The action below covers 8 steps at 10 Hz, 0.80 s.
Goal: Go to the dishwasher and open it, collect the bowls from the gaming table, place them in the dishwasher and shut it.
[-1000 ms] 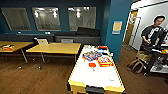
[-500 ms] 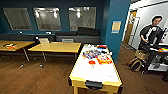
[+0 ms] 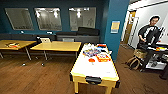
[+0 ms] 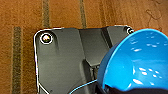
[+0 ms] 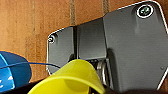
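Blue bowl point(image 4: 140, 62) at left wrist, yellow cup point(image 5: 71, 80) at right; jaws' state: can't tell. Gaming table point(image 3: 93, 68) at 12 o'clock.

My left wrist faces down, its dark plate point(image 4: 60, 62) flat above the wooden floor point(image 4: 22, 50). A blue bowl point(image 4: 140, 62) sits tilted right at that wrist, its hollow turned toward the camera. My right wrist also faces down, its plate point(image 5: 135, 50) and jointed bar point(image 5: 100, 72) over the same boards, with a yellow cup point(image 5: 72, 75) close against it. I cannot tell whether either arm grips anything.
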Motion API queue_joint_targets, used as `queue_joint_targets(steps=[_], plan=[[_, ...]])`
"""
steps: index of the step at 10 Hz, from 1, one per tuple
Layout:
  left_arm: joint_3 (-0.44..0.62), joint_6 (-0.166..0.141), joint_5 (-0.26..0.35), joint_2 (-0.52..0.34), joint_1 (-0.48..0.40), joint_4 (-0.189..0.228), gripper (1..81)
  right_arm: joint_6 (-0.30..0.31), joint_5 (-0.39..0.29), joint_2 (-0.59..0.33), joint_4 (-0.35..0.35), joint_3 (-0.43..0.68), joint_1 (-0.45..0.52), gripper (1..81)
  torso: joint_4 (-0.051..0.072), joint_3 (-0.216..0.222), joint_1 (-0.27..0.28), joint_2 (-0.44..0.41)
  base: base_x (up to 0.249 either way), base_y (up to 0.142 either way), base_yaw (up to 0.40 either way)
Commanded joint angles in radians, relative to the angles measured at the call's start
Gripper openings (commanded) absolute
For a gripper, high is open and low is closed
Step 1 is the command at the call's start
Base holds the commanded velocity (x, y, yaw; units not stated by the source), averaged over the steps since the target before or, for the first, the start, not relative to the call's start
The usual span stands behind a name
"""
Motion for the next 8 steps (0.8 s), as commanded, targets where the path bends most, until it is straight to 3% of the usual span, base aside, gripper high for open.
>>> queue_joint_targets(steps=[1, 5, 6, 8], plan=[[0.006, 0.004, 0.028, -0.006, -0.04, 0.015, 1.0, -0.003, -0.035, 0.0, -0.022, 0.003, 0.038, 1.0, 0.0, 0.0, 0.001, 0.0, -0.133, 0.0, 0.0], [0.015, 0.002, 0.014, -0.031, -0.026, 0.012, 1.0, 0.001, -0.028, -0.045, -0.014, -0.004, 0.03, 1.0, 0.0, 0.001, 0.001, -0.002, 0.0, 0.0, 0.0], [0.021, 0.002, -0.037, -0.052, -0.011, 0.012, 1.0, 0.004, -0.006, -0.097, -0.012, 0.057, 0.021, 1.0, 0.0, 0.001, 0.001, -0.002, 0.0, 0.0, 0.0], [0.058, -0.001, -0.066, -0.098, 0.009, 0.012, 1.0, 0.013, 0.029, -0.201, -0.011, 0.191, 0.01, 1.0, 0.0, 0.001, 0.001, -0.002, 0.0, 0.0, 0.0]])
